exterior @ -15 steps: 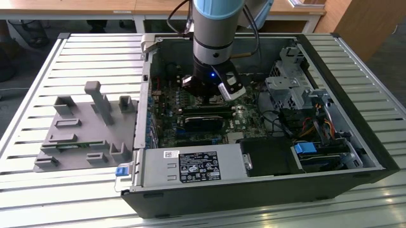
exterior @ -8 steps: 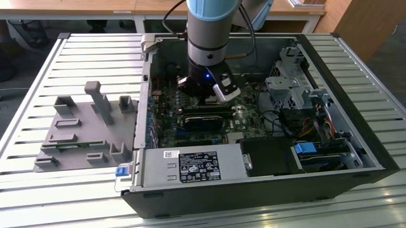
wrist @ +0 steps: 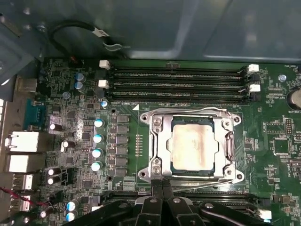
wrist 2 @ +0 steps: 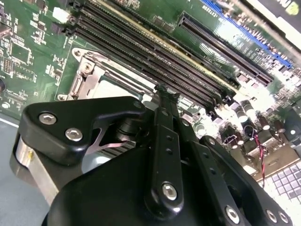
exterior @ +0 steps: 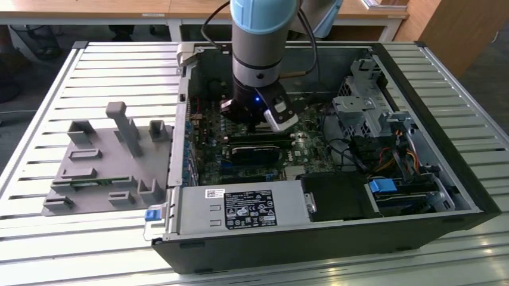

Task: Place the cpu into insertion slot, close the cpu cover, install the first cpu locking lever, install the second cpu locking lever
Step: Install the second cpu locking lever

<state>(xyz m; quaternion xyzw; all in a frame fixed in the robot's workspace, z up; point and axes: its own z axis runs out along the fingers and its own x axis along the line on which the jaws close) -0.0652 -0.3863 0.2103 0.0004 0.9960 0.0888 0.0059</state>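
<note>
Silvery-tan cpu already sits in the insertion slot under the closed cpu cover — gripper, fingers pressed together on nothing, noses the cover's near edge, probably for the locking levers.

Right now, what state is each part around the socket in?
cpu: seated flat in the insertion slot.
cpu cover: closed down around the chip.
Locking levers: lying down along the frame.
pincer: fingertips together, at the socket's edge, holding nothing.
Memory slots: empty but for one.
</note>
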